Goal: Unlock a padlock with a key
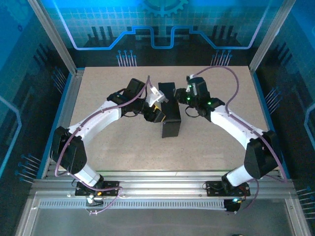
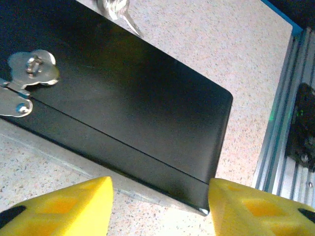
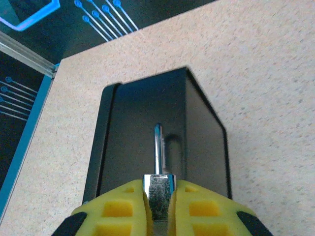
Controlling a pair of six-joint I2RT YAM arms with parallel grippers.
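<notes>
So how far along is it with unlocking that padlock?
Done, it seems: the silver hasp on the black box has no lock through it. In hand: the right claw is shut on a small metal piece with a thin bar sticking up; lock or key, I cannot tell. The left claw is open and empty beside the box. Left: I cannot see whether the lock itself is open.

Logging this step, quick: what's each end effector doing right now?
Left end effector: open, empty.
Right end effector: closed on a silvery metal piece, identity unclear.
</notes>
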